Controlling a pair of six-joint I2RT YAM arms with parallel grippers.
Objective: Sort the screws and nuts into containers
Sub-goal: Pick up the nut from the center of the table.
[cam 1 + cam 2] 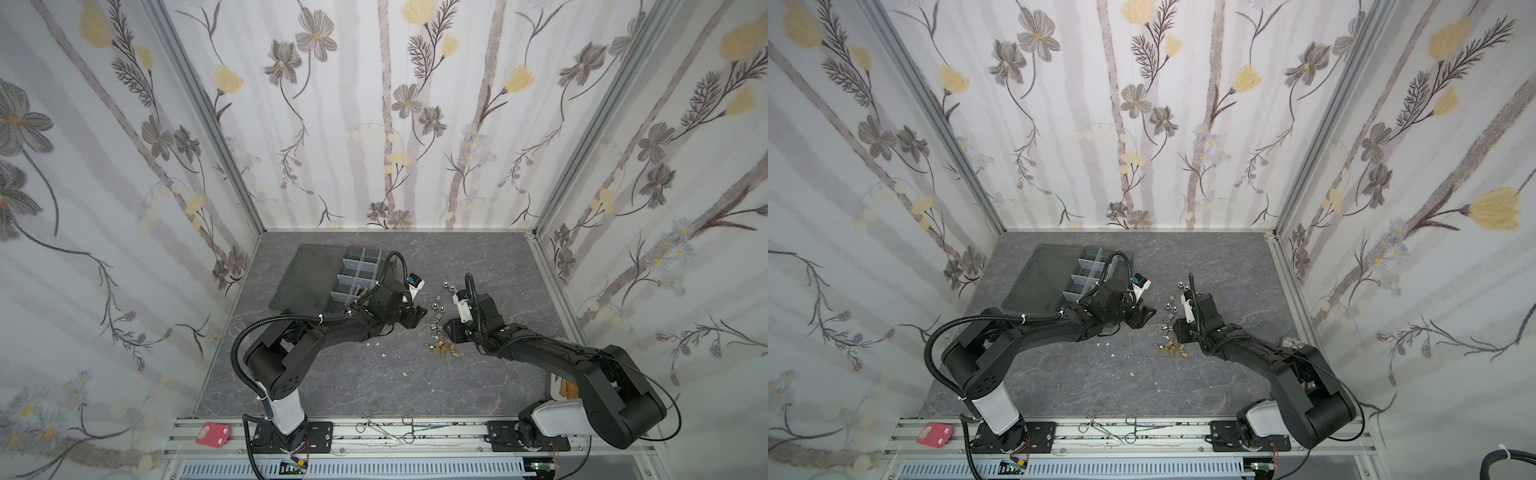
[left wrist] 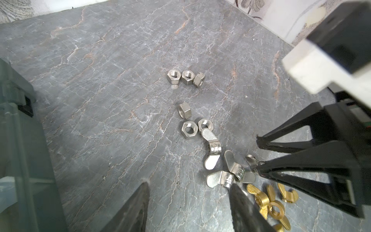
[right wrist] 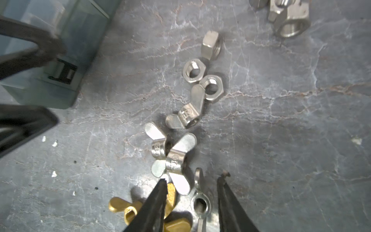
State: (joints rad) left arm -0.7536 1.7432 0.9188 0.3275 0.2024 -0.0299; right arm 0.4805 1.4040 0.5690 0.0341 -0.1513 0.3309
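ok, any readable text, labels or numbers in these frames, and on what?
No text reads clearly.
Silver wing nuts: stamped marks on the hubs, too blurred to read.
Blue patch on the left arm's camera mount: too small to read.
Hex nuts, brass wing nuts, organizer box: no marks visible.

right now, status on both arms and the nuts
Left gripper jaws open, empty. Right gripper jaws open astride a silver wing nut, no grip yet. Brass wing nuts crowd right beside it.
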